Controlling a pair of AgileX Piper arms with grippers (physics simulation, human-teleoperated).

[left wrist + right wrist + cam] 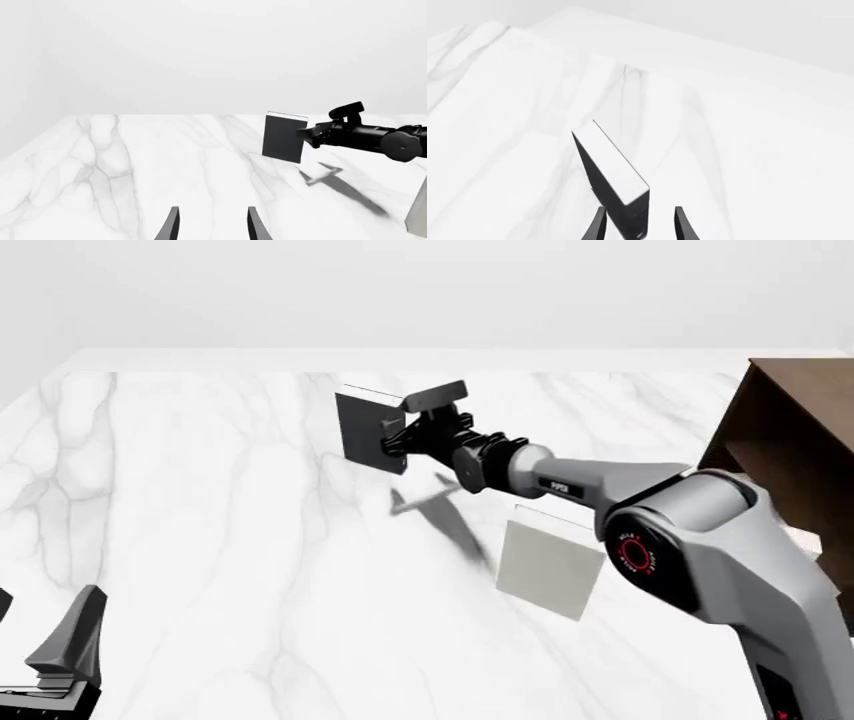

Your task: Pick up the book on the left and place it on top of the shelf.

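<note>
The black book (pixel 368 430) with white page edges stands upright on the marble table, slightly left of centre. It also shows in the left wrist view (pixel 283 138) and the right wrist view (pixel 614 172). My right gripper (pixel 398 446) reaches out to its near edge, also seen in the left wrist view (pixel 308 135). In the right wrist view (pixel 639 226) its jaws are open and straddle the book's corner, with a gap on one side. My left gripper (pixel 212 226) is open and empty, low at the table's near left (pixel 47 645). The dark brown shelf (pixel 787 430) stands at the right edge.
A pale grey-white book (pixel 547 565) stands upright near the middle right, under my right arm; its edge also shows in the left wrist view (pixel 419 215). The right arm's forearm (pixel 601 485) stretches across the table above it.
</note>
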